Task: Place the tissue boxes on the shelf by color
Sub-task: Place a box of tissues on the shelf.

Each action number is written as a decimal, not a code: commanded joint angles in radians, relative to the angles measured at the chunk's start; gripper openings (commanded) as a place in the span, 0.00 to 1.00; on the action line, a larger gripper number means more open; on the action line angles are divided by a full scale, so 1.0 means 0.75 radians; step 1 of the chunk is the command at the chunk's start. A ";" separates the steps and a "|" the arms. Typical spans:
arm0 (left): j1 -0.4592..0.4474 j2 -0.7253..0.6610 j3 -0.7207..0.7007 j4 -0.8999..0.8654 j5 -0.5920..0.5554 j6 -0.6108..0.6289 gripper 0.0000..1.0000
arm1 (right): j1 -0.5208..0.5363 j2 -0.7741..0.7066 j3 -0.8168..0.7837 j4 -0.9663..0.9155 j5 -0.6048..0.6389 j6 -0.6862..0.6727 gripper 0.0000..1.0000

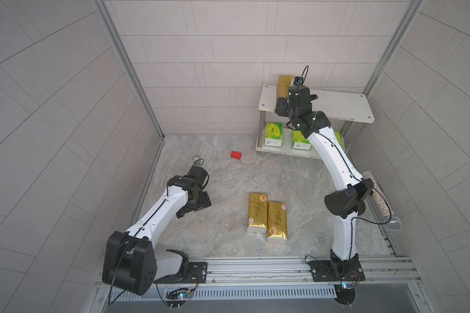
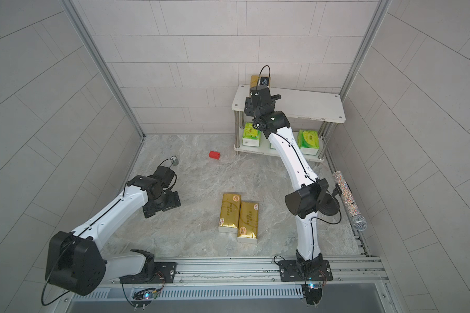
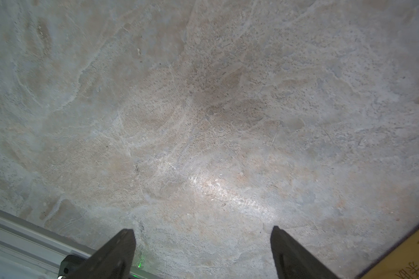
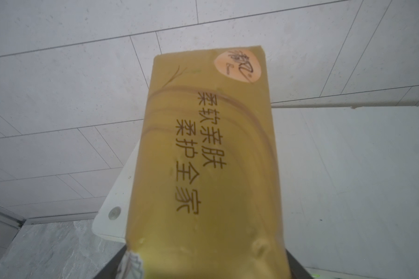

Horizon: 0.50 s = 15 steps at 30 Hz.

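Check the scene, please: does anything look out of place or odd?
Yes. A small red block lies alone on the table; it is no tissue pack. A glittery microphone sits at the table's edge beside the right arm. The gold pack in the right pincer shows dents near the grip.

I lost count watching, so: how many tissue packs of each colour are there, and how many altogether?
Gold packs: 3, one at the top of the shelf, two on the table
Green packs: 3, on its lower board
Total: 6

Left arm [image 1: 159,208] bends low, its gripper [image 3: 201,232] wide open and pointing down. Right arm [image 1: 334,160] stretches far out, gripper [image 4: 204,252] squeezing a gold pack [image 4: 208,145].
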 commanded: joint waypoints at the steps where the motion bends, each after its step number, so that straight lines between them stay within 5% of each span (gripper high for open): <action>1: -0.008 -0.017 -0.017 -0.015 -0.011 0.003 0.96 | -0.007 0.020 0.074 0.036 0.016 0.061 0.76; 15: -0.010 -0.040 -0.044 -0.007 -0.014 -0.013 0.96 | -0.017 0.104 0.075 0.122 0.028 0.138 0.85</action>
